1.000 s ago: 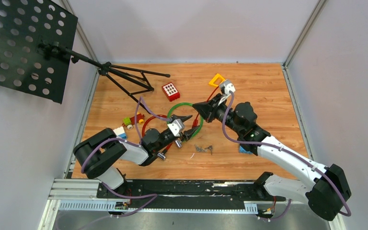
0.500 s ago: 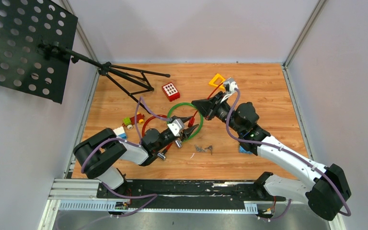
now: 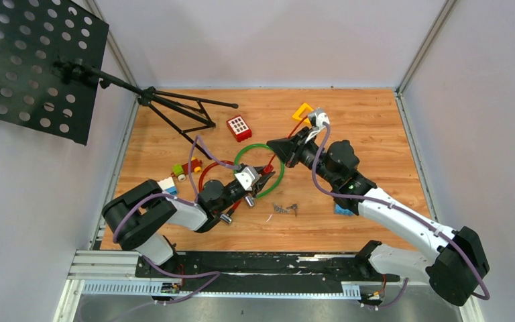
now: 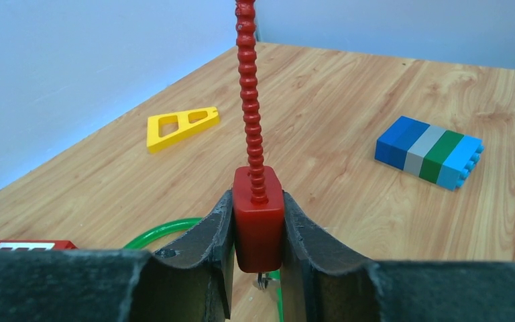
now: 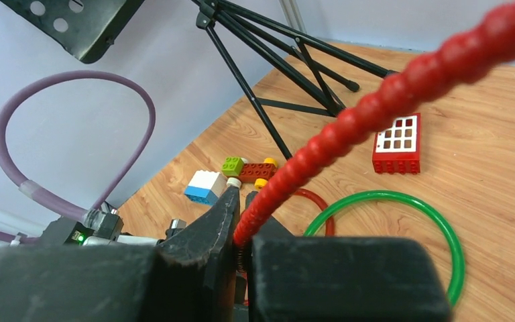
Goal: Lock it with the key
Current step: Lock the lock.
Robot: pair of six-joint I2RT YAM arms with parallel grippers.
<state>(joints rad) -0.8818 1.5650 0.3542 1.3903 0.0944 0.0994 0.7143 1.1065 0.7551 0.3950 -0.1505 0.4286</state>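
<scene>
- Red cable lock (image 4: 249, 100): its blocky red lock body (image 4: 258, 225) sits clamped tight between the fingers of my left end effector (image 3: 263, 176), near the middle of the table (image 3: 369, 127). In the left wrist view the beaded cable runs straight up out of it.
- My right end effector (image 5: 241, 225) is pinched narrowly onto the same cable further along. The cable passes between its fingers and arcs off to the upper right of the right wrist view.
- Seen from the top camera, the two end effectors face each other over a green ring (image 3: 257, 145) lying flat on the table.
- What look like small keys (image 3: 285, 208) lie on the table, nearer the arm bases, in neither end effector.
- Elsewhere on the table are a yellow triangle (image 4: 182, 125), a blue, grey and green brick block (image 4: 429, 152) and a red grid tile (image 3: 239, 127). A black music stand (image 3: 33, 67) rises at the far left.
</scene>
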